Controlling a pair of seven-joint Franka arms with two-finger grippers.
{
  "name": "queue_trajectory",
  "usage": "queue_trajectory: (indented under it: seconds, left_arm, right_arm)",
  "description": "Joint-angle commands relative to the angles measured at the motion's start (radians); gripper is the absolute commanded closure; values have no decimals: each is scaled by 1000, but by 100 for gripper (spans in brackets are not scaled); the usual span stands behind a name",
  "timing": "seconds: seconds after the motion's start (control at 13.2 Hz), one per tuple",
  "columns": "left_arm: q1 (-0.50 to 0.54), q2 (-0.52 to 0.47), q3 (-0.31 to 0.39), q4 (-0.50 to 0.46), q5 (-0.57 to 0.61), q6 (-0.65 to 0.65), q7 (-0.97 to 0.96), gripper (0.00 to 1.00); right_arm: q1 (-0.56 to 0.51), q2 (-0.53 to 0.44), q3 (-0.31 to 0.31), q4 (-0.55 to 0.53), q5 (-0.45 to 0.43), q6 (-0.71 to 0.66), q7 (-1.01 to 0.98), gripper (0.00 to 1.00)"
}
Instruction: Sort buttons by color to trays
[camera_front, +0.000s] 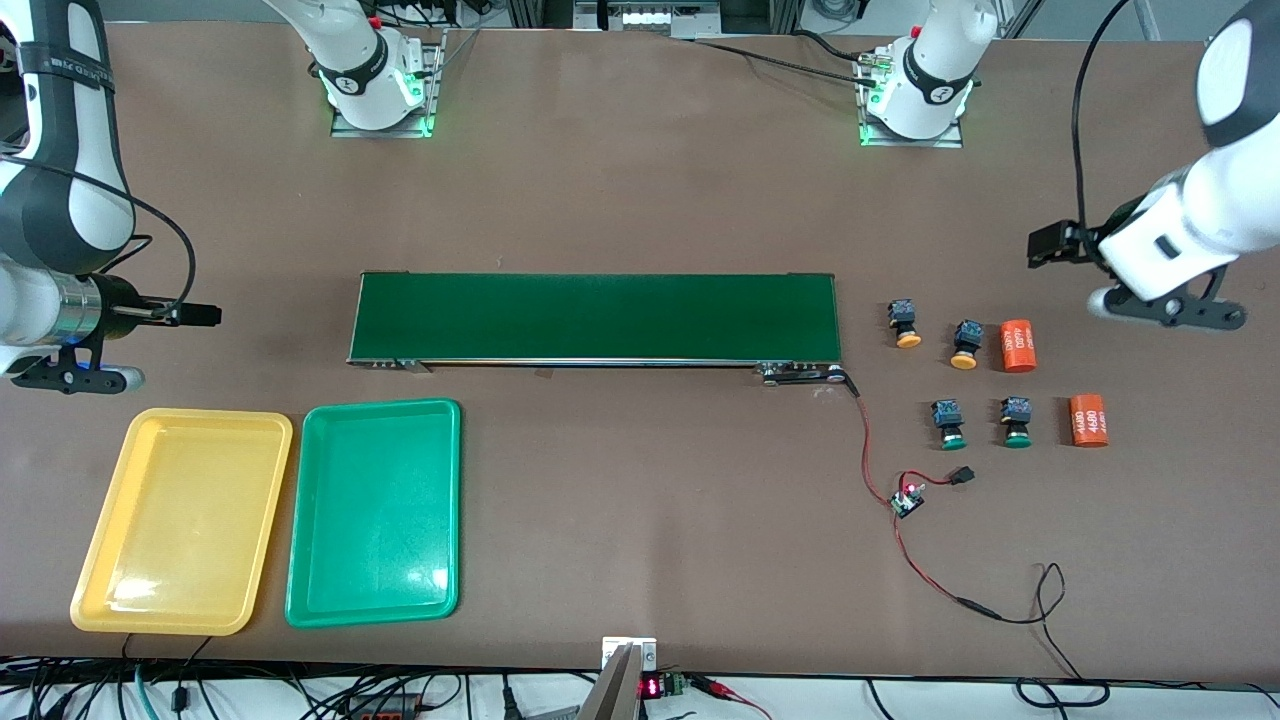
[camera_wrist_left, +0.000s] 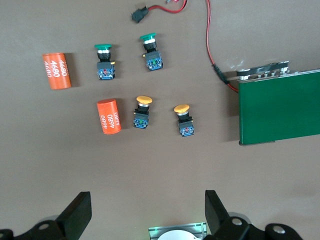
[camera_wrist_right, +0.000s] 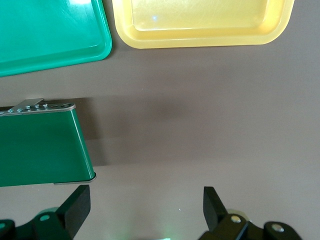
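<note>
Front view: four push-button switches wait unsorted on the brown table at the left arm's end, beside the dark-green conveyor belt (camera_front: 595, 317). Two yellow-capped buttons (camera_front: 906, 323) (camera_front: 966, 344) lie farther from the camera, two green-capped buttons (camera_front: 948, 422) (camera_front: 1017, 420) nearer, with two orange cylinders (camera_front: 1018, 345) (camera_front: 1088, 420) beside them. The yellow tray (camera_front: 100, 560) and the green tray (camera_front: 310, 540) sit side by side, both bare, at the right arm's end.

Sorting appears not yet begun; the step in hand looks like the approach to a first pick. The left gripper (camera_wrist_left: 147, 212) hovers over bare table near the buttons, fingers spread wide and holding nothing; in its wrist view the yellow-capped pair lies closest ahead of the fingertips but apart from them. The next move likely calls for lowering the open jaws astride one switch body, clear of the neighbouring cylinder.

The right gripper (camera_wrist_right: 145, 207) waits over bare table off the belt's end, beyond the yellow tray, fingers likewise spread and empty.
</note>
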Motion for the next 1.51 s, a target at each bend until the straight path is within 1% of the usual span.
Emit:
queue_trajectory:
  seconds: [0.0, 0.08, 0.15, 0.3, 0.38, 0.45, 0.53, 0.76, 0.83, 0.98, 1.21, 1.29, 1.36, 1.44]
  left_arm:
    - [11, 63, 0, -10, 30, 38, 4, 0]
    - [25, 71, -2, -36, 75, 63, 3, 0]
    - [37, 95, -2, -62, 131, 116, 7, 0]
    - [112, 152, -6, -72, 141, 199, 27, 0]
    - [128, 189, -5, -70, 141, 259, 70, 0]
    - [149, 215, -5, -76, 141, 314, 101, 0]
    - [177, 223, -8, -108, 141, 351, 116, 0]
    - [197, 211, -9, -284, 141, 544, 130, 0]
    - [223, 211, -11, -328, 141, 596, 132, 0]
    - [232, 211, -12, -424, 141, 704, 133, 0]
    - [258, 214, -12, -587, 141, 963, 132, 0]
    - [263, 220, -12, -621, 141, 1023, 132, 0]
    - [265, 229, -11, -622, 141, 1042, 132, 0]
    - [269, 238, -12, -622, 141, 1043, 132, 3]
  right_arm:
    - [8, -18, 18, 14, -81, -16, -16, 0]
    - [39, -18, 23, 14, -130, -16, -17, 0]
    - [71, -18, 20, 14, -156, -9, -7, 0]
    - [62, -20, 21, 14, -121, -5, -17, 0]
    - [64, -21, 20, 14, -94, -8, -17, 0]
    - [65, -23, 20, 14, -86, -10, -17, 0]
    - [65, -23, 20, 14, -86, -12, -17, 0]
    - [68, -26, 20, 14, -84, -5, -30, 0]
    - [70, -26, 21, 14, -86, -8, -30, 0]
    - [65, -26, 23, 14, -77, -9, -30, 0]
    - [64, -26, 20, 14, -66, -13, -31, 0]
    - [64, -26, 20, 14, -66, -13, -31, 0]
    - [64, -26, 20, 14, -66, -12, -33, 0]
    - [64, -26, 20, 14, -66, -10, -39, 0]
